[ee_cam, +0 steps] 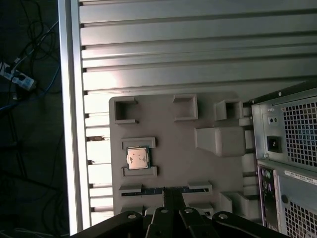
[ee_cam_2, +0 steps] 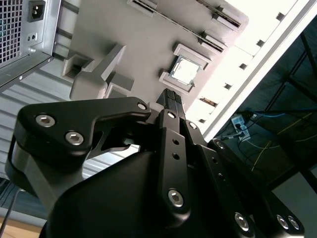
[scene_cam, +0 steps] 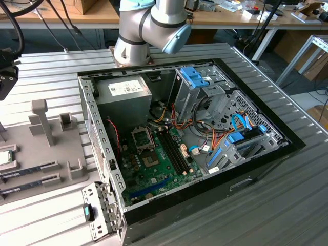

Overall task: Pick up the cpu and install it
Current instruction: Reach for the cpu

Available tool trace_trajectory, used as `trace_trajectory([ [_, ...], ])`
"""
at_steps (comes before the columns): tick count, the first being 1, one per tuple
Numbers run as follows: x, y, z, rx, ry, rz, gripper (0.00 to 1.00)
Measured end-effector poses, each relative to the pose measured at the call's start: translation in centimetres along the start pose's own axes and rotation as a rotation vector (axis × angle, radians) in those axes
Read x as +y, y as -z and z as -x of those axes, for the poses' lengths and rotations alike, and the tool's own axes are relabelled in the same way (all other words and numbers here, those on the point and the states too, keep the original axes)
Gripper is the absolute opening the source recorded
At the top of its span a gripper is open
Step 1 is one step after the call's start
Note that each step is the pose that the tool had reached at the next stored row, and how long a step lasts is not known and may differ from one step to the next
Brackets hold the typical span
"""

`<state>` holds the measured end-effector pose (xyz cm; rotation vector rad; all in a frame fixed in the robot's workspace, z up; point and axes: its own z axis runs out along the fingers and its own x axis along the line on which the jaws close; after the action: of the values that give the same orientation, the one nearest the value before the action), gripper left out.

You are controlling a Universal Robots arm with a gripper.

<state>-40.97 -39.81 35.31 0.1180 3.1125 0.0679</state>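
Gripper: in both wrist views I see the gripper [ee_cam_2: 172,96] [ee_cam: 172,191] with its black fingers drawn narrow. The tips meet and nothing is held between them.

Gripper position: it hangs above the grey tray [ee_cam: 168,124], and in the first wrist view its tips line up over a slot holding a memory stick [ee_cam: 151,188].

Cpu: the cpu [ee_cam: 137,158] [ee_cam_2: 187,71] lies flat in its own holder on the tray, metal top up, with a raised bracket on each of two opposite sides. It is near the fingertips but apart from them. In the exterior view I find it at the far edge on that view's left [scene_cam: 4,157].

Tray: it rests on the slatted metal table [ee_cam: 173,49], just beside the computer case [scene_cam: 205,154].

Computer case: it lies on its side with the side panel off. In the exterior view I can see the green motherboard [scene_cam: 159,171] inside, with the socket [scene_cam: 143,137] close to the power supply [scene_cam: 123,97].

Arm: the arm [scene_cam: 154,23] stands behind the case in the exterior view.
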Motion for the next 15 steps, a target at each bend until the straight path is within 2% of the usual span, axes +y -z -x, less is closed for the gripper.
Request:
trace_trajectory([
  [15,0.44,-0.47,-0.06,0.0000,0.000,0.0000,0.11],
])
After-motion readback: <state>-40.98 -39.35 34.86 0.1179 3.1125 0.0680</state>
